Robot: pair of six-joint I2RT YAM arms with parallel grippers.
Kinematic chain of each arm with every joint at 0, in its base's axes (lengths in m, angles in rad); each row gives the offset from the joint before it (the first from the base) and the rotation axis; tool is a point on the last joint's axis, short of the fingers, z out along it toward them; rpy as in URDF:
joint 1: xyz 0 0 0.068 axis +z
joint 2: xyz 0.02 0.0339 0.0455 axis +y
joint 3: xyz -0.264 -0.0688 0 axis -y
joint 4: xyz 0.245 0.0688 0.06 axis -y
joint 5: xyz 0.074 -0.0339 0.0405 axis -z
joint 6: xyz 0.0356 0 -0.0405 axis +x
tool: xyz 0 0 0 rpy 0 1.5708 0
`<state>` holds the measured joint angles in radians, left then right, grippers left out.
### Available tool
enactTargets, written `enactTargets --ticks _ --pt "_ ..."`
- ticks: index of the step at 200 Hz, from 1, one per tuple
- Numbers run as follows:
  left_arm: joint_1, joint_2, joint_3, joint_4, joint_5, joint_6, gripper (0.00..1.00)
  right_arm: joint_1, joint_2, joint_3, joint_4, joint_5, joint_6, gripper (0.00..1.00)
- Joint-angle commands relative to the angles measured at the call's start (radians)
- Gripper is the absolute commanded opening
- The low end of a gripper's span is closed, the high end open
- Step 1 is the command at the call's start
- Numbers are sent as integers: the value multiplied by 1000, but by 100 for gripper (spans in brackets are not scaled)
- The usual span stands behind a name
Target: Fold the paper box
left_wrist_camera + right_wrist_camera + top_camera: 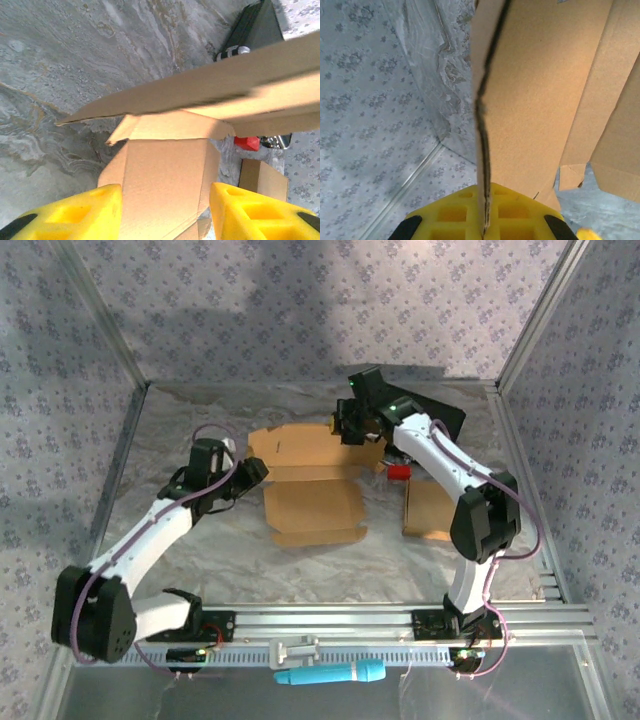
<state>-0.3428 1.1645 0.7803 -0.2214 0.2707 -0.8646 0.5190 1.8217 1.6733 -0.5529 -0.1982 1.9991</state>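
One paper box (540,90) edge clamped in right end effector (484,210); left end effector (165,205) apart.

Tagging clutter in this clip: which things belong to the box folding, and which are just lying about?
Job:
paper box
right gripper, shut on its flap
left gripper, open at its edge

Lying about:
small red object
second cardboard piece
black object
teal tool
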Motion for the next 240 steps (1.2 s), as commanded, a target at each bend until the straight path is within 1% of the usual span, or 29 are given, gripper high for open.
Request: enactTargets --ticks 1,21,46,56,68,83,98,114,146,163,202,240 --pt "-4 -53 -2 -139 -22 69 49 29 31 10 36 70 -96 0" --pt "15 -108 9 -197 -37 93 49 46 49 11 78 71 -208 0" --pt "126 -153 16 -223 7 120 45 66 39 -40 165 87 -388 0" --pt "165 -154 24 -239 16 145 42 74 21 -94 249 93 -449 0" --pt "204 -138 30 -251 37 184 38 79 -1 -160 351 91 -502 0" --pt "229 -91 38 -268 63 254 29 76 -10 -220 435 50 -524 0" --pt "228 -40 31 -265 65 324 23 68 -7 -266 503 6 -522 0" --pt "224 -8 -6 -193 90 382 19 65 -6 -304 557 -26 -517 0" --pt "180 3 -105 -16 61 492 19 63 -9 -340 595 -50 -508 0" --pt "154 30 -113 15 56 520 20 61 -6 -351 615 -60 -504 0" --pt "69 86 -130 81 41 555 28 60 4 -359 666 -85 -493 0" --pt "27 96 -144 129 12 563 32 60 11 -375 700 -105 -475 0"
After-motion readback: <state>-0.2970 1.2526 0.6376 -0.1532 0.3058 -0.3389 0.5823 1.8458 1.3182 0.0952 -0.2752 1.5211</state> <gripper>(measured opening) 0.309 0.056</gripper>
